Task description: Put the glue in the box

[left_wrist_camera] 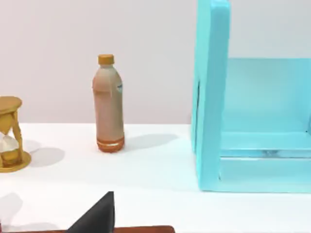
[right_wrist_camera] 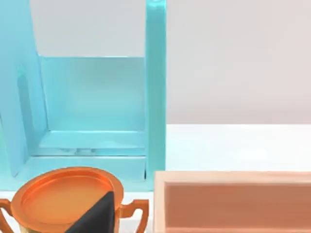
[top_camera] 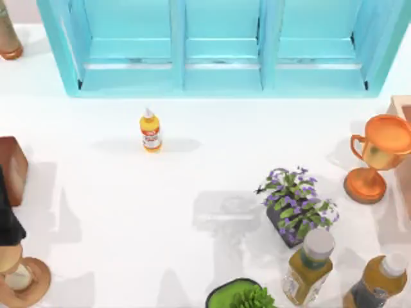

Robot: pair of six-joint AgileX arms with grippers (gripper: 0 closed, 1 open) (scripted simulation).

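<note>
White worktop (top_camera: 192,192) cluttered. Glue (top_camera: 150,131) stands upright, free, about 11 o'clock from centre, just short of box (top_camera: 221,80) at 12; I judge easy reach. My left arm parked at 8; can't tell finger state on either side.

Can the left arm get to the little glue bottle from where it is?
Probably yes. The glue stands upright alone on bare table in front of the box, with nothing near it. The left arm is parked at the table's left edge.
</note>
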